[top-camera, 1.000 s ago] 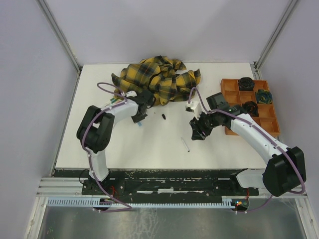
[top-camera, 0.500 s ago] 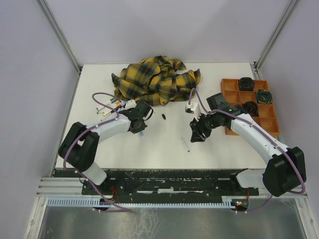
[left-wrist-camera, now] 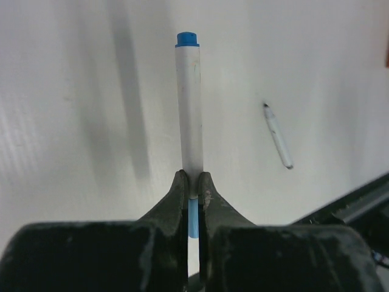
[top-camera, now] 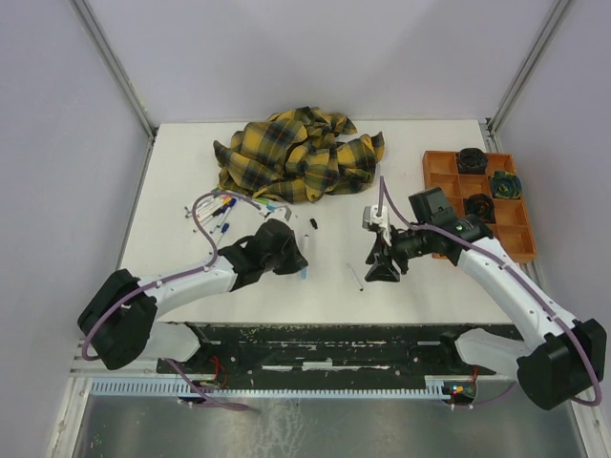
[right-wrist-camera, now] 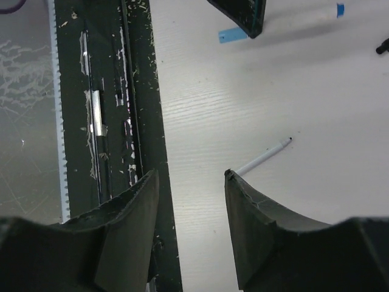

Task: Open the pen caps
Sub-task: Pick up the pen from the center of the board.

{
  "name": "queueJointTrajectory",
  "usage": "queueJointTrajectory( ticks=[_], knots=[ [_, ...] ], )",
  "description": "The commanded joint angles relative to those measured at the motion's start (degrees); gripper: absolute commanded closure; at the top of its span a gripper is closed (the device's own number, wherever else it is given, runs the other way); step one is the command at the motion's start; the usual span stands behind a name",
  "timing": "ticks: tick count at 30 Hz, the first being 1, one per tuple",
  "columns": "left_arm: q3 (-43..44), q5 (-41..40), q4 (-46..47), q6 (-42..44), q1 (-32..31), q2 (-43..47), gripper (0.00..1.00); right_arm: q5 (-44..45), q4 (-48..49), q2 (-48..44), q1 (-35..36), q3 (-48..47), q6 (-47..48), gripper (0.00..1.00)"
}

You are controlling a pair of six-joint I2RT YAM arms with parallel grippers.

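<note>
My left fingers (left-wrist-camera: 175, 204) clench a white pen (left-wrist-camera: 190, 109) pointing up-frame; my right fingers (right-wrist-camera: 130, 225) hang released over the counter (right-wrist-camera: 243, 91), a loose pen (right-wrist-camera: 264, 156) at centre.

Robot lab cell: white table (top-camera: 329, 298), plain walls (top-camera: 315, 57), aluminium frame posts (top-camera: 109, 62), left arm (top-camera: 196, 277) and right arm (top-camera: 506, 286) bolted at edge.

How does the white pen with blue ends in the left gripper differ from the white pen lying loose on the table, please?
The blue-ended white pen is clamped in the shut left gripper; the loose white pen lies flat on the white table, touched by nothing. The blue-ended white pen shows blue at both ends; the loose white pen shows a dark tip and no blue. Both are thin white barrels.
</note>
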State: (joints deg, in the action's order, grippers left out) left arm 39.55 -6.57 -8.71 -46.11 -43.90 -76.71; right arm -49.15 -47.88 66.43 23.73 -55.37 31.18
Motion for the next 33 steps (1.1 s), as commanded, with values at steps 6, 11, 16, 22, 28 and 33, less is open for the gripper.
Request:
queueJointTrajectory(
  ticks=[6, 11, 16, 22, 28, 33],
  knots=[
    [-3.24, 23.43, 21.24, 7.32, -5.3, 1.3, 0.97, -10.44, -1.47, -7.87, -0.18, 7.32, 23.57, 0.33],
    [-1.85, 30.69, 22.85, 9.66, -8.92, -1.68, 0.97, -11.18, -5.62, -8.93, -0.17, 9.16, 33.84, 0.27],
    [0.2, 35.21, 22.81, 11.71, -12.27, -5.02, 0.97, -10.62, -7.81, -9.61, -0.19, 10.54, 40.54, 0.26],
    [3.46, 37.04, 21.44, 14.24, -16.39, -8.3, 0.97, -12.77, -13.67, -8.68, -0.11, 11.29, 50.82, 0.23],
    [5.45, 39.37, 21.45, 15.84, -18.02, -9.42, 0.97, -12.34, -19.39, -6.08, 1.58, 10.47, 58.05, 0.25],
    [6.75, 42.05, 21.32, 16.68, -18.06, -10.21, 0.97, -9.58, -19.74, -5.41, 3.59, 10.53, 59.55, 0.31]
  ],
)
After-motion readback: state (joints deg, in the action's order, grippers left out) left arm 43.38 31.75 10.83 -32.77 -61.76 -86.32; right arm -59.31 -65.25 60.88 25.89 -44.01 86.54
